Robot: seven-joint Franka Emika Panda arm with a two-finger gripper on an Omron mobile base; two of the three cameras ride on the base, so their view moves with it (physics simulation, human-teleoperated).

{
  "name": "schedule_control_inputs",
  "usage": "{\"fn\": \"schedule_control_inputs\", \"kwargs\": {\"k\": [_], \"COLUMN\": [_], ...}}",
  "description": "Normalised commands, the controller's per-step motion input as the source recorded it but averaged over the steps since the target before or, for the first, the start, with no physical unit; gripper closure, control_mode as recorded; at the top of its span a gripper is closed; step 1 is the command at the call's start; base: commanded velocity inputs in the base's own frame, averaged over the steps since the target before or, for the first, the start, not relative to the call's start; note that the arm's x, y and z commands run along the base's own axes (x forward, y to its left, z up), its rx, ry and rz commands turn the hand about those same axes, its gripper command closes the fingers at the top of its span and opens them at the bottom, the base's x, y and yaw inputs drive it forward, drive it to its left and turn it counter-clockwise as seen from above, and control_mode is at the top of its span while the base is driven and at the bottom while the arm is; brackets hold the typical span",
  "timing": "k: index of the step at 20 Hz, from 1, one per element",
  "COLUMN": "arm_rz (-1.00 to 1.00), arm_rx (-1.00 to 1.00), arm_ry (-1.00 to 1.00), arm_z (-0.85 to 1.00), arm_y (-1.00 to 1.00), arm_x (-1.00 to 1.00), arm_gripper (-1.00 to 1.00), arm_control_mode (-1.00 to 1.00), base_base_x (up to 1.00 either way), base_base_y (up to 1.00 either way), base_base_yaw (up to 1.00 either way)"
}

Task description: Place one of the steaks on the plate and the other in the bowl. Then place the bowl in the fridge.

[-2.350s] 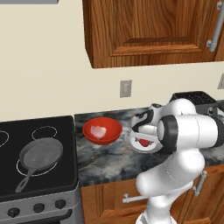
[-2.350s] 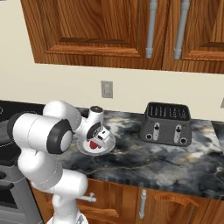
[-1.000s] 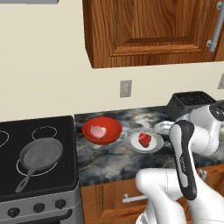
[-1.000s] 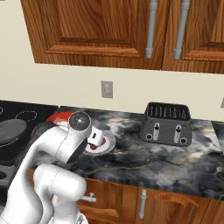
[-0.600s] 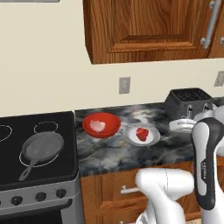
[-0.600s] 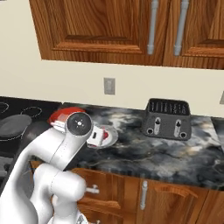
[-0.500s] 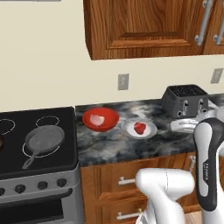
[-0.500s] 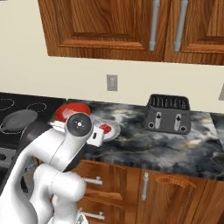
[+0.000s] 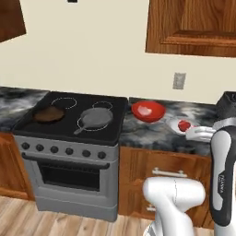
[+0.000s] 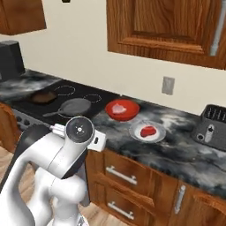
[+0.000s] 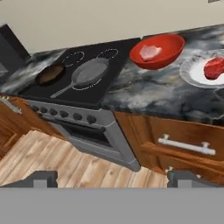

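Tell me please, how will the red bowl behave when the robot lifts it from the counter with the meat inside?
The red bowl looks glossy and smooth, so it may slip in a rim pinch. It is shallow and wide, so gripped on one side it would likely tilt. The pale steak lies loose inside and could slide if the bowl tips.

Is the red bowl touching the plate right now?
Apart. The hand view shows bare marbled counter between the red bowl and the plate; the right base view agrees.
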Motion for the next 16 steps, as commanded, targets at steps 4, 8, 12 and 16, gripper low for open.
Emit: {"fn": "schedule_control_inputs", "kwargs": {"k": [4,8,12,16], "arm_rz": [0.00,0.00,0.00,0.00], "arm_rx": [0.00,0.00,0.00,0.00], "arm_ry": [0.00,0.00,0.00,0.00], "arm_z": [0.00,0.00,0.00,0.00], "arm_y": [0.00,0.00,0.00,0.00], "arm_x": [0.00,0.00,0.00,0.00], "arm_gripper": [-1.00,-1.00,-1.00,-1.00], "arm_control_mode": [1.00,1.00,1.00,1.00], "base_base_x": [0.00,0.00,0.00,0.00], "base_base_y": [0.00,0.00,0.00,0.00], "base_base_yaw": [1.00,1.00,1.00,1.00]}}
